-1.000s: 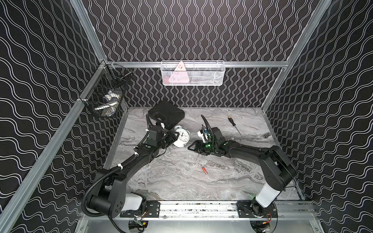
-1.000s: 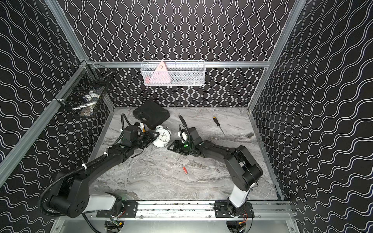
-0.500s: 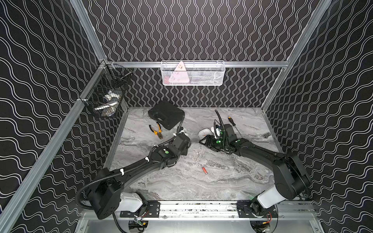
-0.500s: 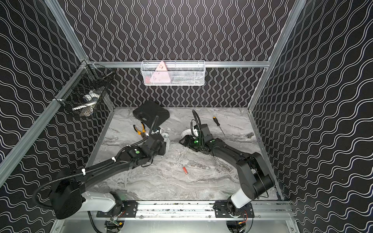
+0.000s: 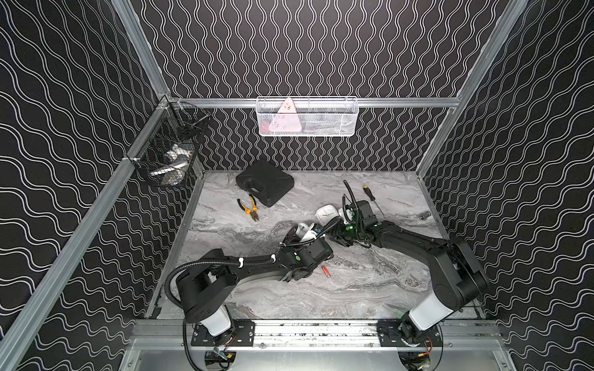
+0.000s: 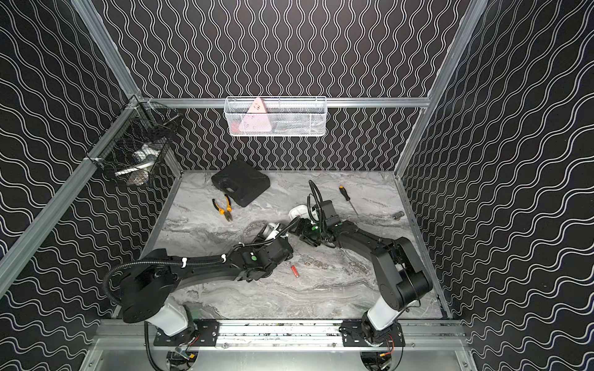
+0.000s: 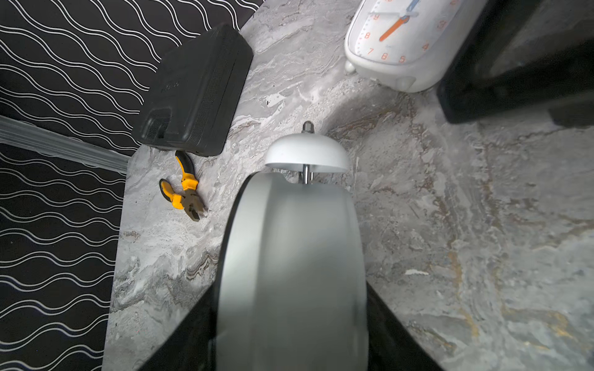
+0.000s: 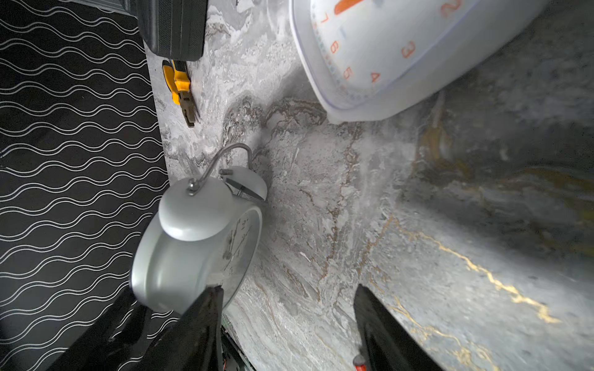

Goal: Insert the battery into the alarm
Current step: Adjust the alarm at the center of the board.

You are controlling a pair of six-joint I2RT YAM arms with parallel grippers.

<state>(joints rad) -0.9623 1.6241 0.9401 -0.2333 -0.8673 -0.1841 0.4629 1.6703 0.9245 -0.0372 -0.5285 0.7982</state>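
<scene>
Battery [image 5: 326,271] lies flat, axis roughly near-to-far; left fingers [image 7: 193,340] clamp bell alarm [image 7: 289,257], right fingers [image 8: 385,337] spread empty.

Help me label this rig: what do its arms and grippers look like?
Left arm and right arm: black links, white base segments, a green light near each wrist. A ribbed black hose with white ties follows the left. Left gripper and right gripper: black fingers.

1. The left gripper [image 5: 297,239] holds a twin-bell alarm [image 5: 303,229] mid-table.
2. The right gripper [image 5: 337,233] sits just beside it (its jaws are hard to make out here), near a white clock [image 5: 325,213].
3. A red battery [image 5: 326,271] lies on the marble table [image 5: 369,289], close to the left arm.
4. Pliers [image 5: 249,208] lie beside a black case [image 5: 265,182].
</scene>
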